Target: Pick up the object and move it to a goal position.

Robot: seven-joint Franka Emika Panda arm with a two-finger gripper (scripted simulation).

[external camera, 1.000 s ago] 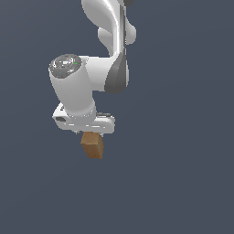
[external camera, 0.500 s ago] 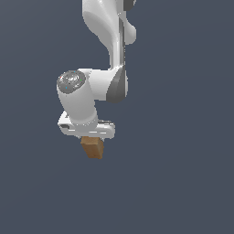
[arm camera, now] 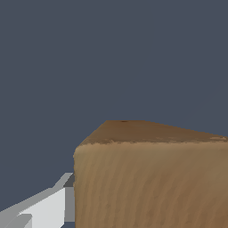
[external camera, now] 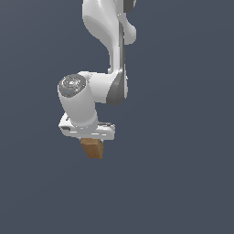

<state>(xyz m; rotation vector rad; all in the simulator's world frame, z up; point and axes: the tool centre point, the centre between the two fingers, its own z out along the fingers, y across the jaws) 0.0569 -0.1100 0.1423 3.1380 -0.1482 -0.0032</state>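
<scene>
The object is a small tan-brown box standing on the ground under the white hand of the arm in the exterior view. My gripper is shut on its upper part, and the box hides the fingertips there. The box tilts slightly, with its lower end toward the exterior view's right. In the wrist view the object fills the lower right of the picture, and one white finger lies against its side. The other finger is out of view.
Only a plain dark grey-blue background surrounds the arm in both views. No table edge, goal marker or other object shows.
The wrist links have sunk lower and the hand has levelled out. The box stays at the same spot, and the hand has come down over it.
</scene>
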